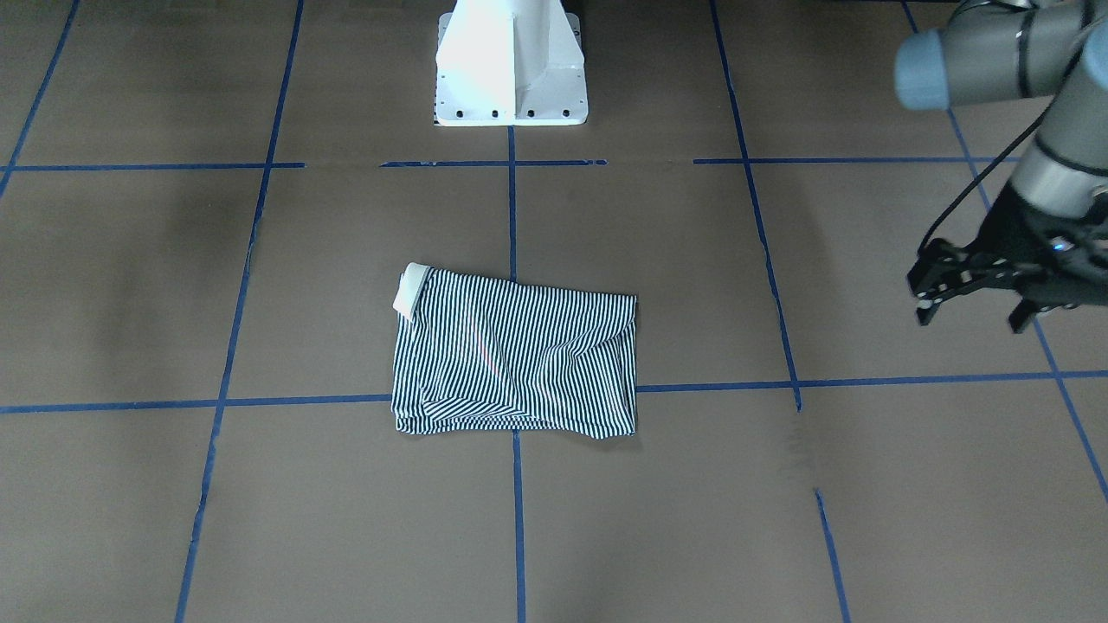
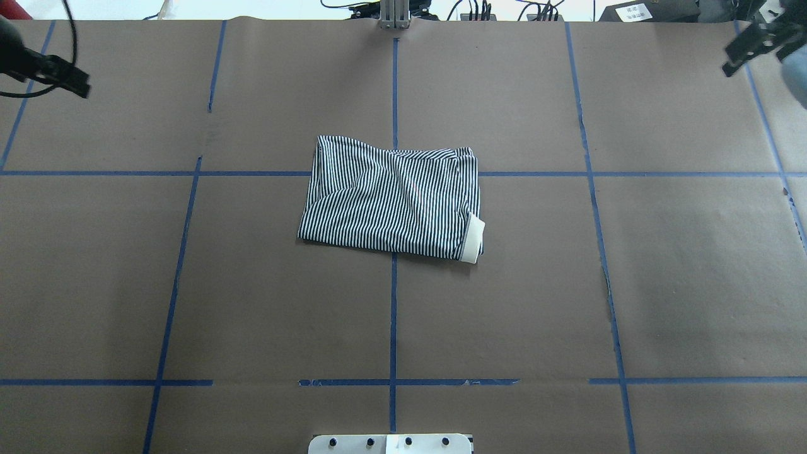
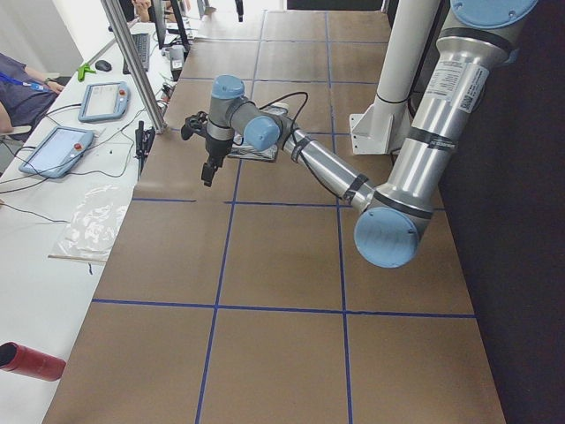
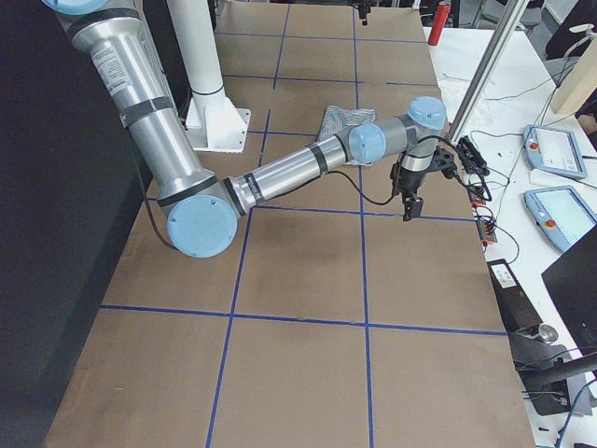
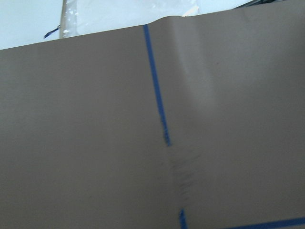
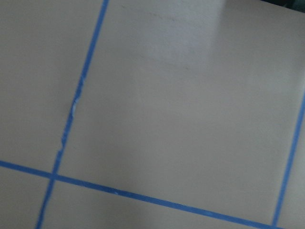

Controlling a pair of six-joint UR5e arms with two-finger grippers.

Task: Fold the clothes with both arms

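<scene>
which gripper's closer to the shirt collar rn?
Right. The collar is on the shirt's right-arm end; the right gripper hangs beyond that end, the left gripper beyond the opposite end.

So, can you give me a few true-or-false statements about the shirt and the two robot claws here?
1. The striped shirt lies folded on the table. True.
2. A gripper is holding the shirt. False: the left gripper and the right gripper both hang far off to the sides, touching no cloth.
3. The cream collar shows at one corner of the shirt. True.
4. The shirt lies at the table's edge. False: it sits near the middle, across a blue tape line.
</scene>
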